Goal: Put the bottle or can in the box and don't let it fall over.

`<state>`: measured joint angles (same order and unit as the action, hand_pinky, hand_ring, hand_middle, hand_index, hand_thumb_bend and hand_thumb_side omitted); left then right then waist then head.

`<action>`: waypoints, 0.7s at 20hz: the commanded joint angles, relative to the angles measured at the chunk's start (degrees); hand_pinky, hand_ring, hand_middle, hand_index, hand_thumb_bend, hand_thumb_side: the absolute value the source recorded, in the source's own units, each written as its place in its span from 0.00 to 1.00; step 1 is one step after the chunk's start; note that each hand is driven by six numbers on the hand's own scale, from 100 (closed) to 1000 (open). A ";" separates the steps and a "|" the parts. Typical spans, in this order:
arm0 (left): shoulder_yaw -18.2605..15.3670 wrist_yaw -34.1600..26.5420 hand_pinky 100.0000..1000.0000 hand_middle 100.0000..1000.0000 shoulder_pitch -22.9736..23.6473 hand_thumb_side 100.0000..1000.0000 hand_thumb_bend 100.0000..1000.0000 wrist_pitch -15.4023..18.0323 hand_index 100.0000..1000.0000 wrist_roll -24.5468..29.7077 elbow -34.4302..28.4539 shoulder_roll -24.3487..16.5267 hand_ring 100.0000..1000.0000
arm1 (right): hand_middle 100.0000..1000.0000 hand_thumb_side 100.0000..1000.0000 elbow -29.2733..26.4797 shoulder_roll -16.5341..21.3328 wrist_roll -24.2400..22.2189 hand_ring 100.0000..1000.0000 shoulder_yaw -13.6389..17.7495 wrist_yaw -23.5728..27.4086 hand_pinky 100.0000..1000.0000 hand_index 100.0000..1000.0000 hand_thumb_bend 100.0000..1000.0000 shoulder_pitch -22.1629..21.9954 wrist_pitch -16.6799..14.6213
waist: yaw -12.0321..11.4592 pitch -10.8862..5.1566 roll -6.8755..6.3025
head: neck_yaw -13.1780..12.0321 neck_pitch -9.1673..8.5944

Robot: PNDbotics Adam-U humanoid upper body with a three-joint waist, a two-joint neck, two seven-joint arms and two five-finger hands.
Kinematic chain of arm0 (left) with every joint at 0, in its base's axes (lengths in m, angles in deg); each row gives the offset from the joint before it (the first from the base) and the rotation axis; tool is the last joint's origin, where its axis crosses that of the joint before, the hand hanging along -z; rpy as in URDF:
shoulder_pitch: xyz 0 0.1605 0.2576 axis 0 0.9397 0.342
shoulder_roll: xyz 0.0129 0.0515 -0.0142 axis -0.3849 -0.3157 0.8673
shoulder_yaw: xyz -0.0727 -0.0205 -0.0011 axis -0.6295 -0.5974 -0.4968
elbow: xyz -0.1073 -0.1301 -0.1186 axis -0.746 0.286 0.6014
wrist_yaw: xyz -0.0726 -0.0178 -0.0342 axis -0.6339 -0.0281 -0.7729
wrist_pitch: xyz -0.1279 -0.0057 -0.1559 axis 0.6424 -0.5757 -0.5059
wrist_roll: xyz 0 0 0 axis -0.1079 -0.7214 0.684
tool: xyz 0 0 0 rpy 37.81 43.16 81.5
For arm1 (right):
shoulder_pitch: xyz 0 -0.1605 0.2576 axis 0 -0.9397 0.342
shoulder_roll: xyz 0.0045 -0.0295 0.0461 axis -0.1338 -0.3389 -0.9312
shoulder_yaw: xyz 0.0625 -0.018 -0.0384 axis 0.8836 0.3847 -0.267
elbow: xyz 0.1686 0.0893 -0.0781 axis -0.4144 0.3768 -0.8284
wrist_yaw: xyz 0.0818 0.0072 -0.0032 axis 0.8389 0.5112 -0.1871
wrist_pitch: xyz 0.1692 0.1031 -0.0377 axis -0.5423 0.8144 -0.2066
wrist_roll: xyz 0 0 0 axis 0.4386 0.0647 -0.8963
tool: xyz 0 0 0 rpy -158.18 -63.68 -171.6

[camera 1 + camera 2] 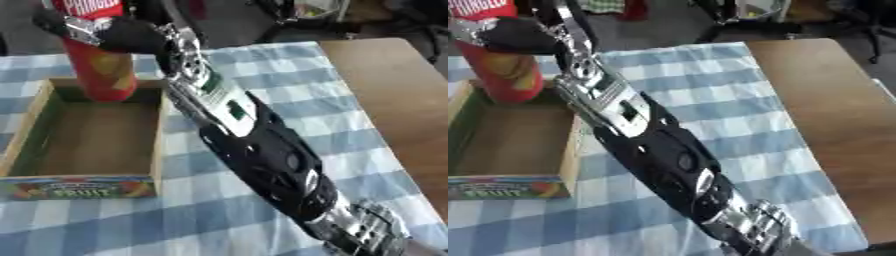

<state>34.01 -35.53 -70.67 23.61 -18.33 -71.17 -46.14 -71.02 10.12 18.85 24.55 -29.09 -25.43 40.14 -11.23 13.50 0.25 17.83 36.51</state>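
A tall red crisp can [105,75] is held in the air over the far end of an open cardboard box [159,145] with a "FRUIT" label on its front wall [79,189]. The can's base is above the box, close to the far wall. My right hand [118,34], black with silver parts, is curled round the middle of the can. Its arm stretches from the lower right corner across the cloth to the upper left. The can's top is cut off by the picture's edge. My left hand shows in neither view.
The box lies on a blue and white checked cloth [289,85]. Bare wooden tabletop [394,95] runs along the right side. Dark objects [737,15] stand on the floor beyond the table's far edge.
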 commanded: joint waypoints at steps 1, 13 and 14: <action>-0.68 -0.17 1.00 0.86 -0.71 0.56 0.29 0.15 0.77 -0.25 -1.00 -1.00 0.89 | 0.13 0.00 1.75 -1.39 0.94 0.30 0.42 0.70 0.74 0.06 0.28 0.43 -1.46 | -0.61 -0.38 -0.42 | 0.51 -1.14; -1.76 0.06 1.00 0.86 -0.22 0.56 0.29 0.43 0.77 -1.41 -1.24 -0.67 0.89 | 0.55 0.00 11.00 -2.67 -5.41 0.83 0.28 -0.64 0.82 0.32 0.64 -1.38 -8.20 | -1.33 0.39 -0.18 | 0.35 -1.61; -1.76 0.07 1.00 0.86 -0.24 0.56 0.29 0.42 0.77 -1.41 -1.24 -0.66 0.89 | 0.69 0.09 11.44 -2.67 -6.26 0.92 0.32 -1.30 0.85 0.41 0.75 -1.43 -8.68 | -1.28 0.39 -0.19 | 0.36 -1.58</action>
<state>32.94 -35.71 -70.83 23.94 -19.52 -71.24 -46.07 -59.42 7.60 13.58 24.56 -29.63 -27.92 32.23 -12.44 14.59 0.38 18.27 35.61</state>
